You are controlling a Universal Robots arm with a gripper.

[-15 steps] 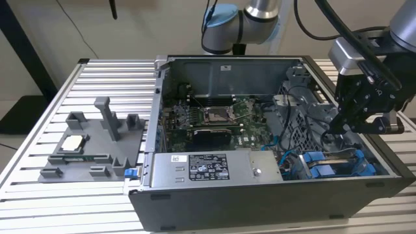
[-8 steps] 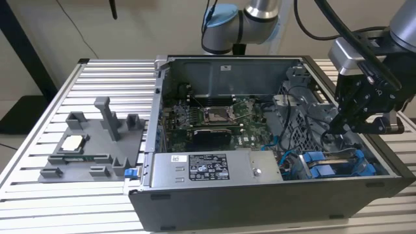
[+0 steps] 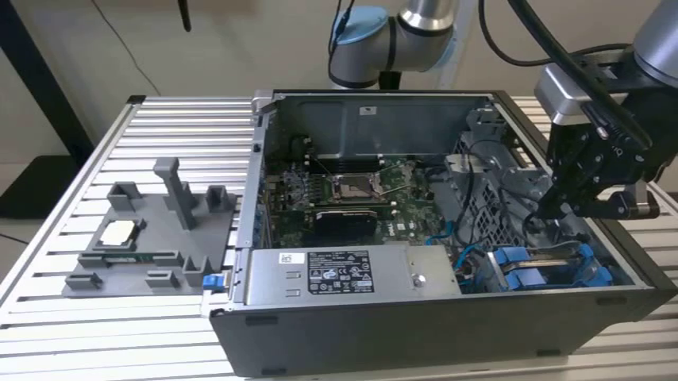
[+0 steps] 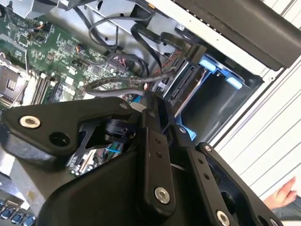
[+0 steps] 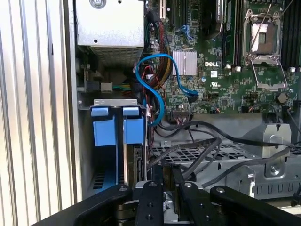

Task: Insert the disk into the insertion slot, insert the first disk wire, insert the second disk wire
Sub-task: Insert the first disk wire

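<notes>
Over the case's (image 3: 424, 333) drive corner, gripper (image 3: 551, 208) is held above disk (image 3: 545, 262), judged seated in slot (image 5: 109, 101); its grip cannot be told. Loose wires (image 5: 202, 146) could be snagged or mis-seated by a skewed approach.

The gripper (image 3: 551, 208) hung inside the open computer case (image 3: 424, 333) at the exterior view's right, low over the perforated drive cage (image 5: 197, 153). Black cables (image 5: 214, 141) lay draped across that cage, crowding the way down just beside the gripper. A blue cable (image 5: 162, 107) looped up between the insertion slot (image 5: 113, 141) and the motherboard (image 3: 402, 186). The slot was hemmed in by the near case wall and by the power-supply box (image 3: 350, 274) beside it. Over the motherboard the case stood open from above. On the slatted table (image 3: 159, 119), the far left lay free, while a grey fixture (image 3: 148, 238) with upright posts took up the near left.
</notes>
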